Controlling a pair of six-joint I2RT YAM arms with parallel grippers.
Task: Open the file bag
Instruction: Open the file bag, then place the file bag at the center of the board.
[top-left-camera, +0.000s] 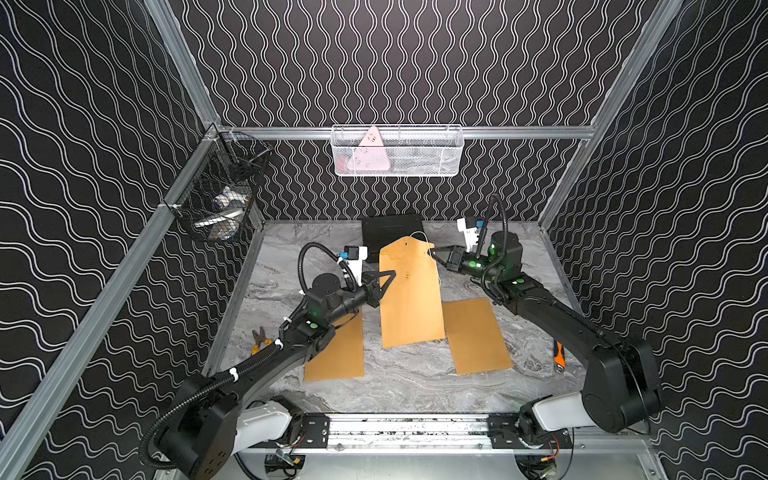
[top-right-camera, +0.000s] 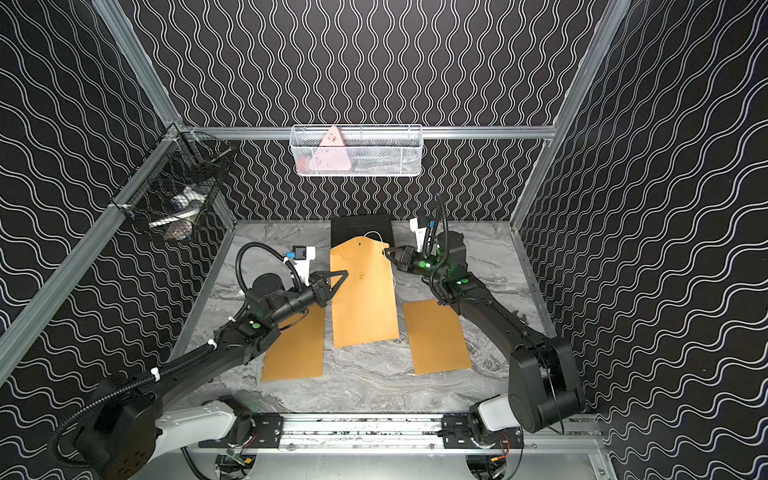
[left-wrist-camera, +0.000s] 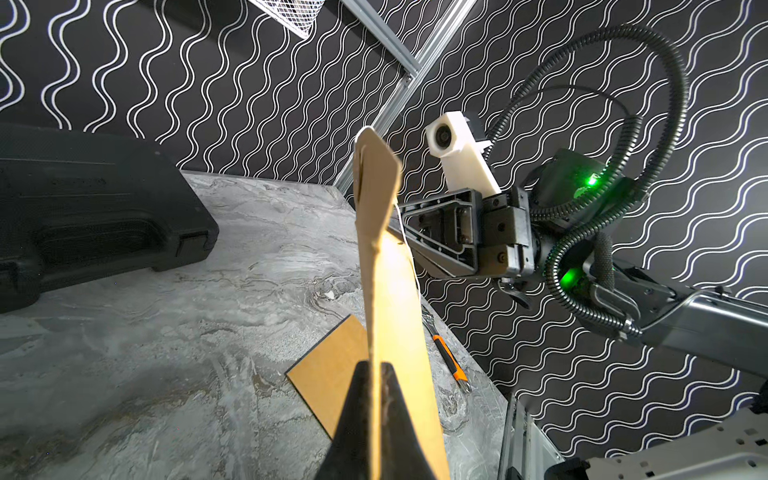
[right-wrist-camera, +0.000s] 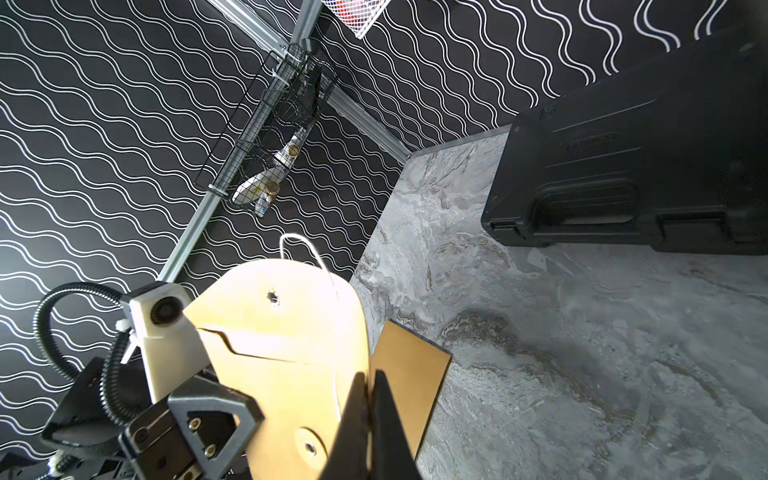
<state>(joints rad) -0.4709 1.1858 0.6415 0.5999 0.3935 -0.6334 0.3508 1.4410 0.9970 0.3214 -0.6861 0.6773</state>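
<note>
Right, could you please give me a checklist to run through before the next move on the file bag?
1. Left gripper shut on the brown kraft paper file bag's edge: ok.
2. Right gripper shut on the opposite edge: ok.
3. Thin white string off the round metal button: ok.
4. Rounded flap lifted: ok.
5. Mouth spread apart: cannot tell.

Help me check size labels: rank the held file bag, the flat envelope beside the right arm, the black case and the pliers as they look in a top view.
1. file bag, largest, though raised nearer the camera
2. flat envelope
3. black case, partly hidden behind the bag
4. pliers, smallest
</note>
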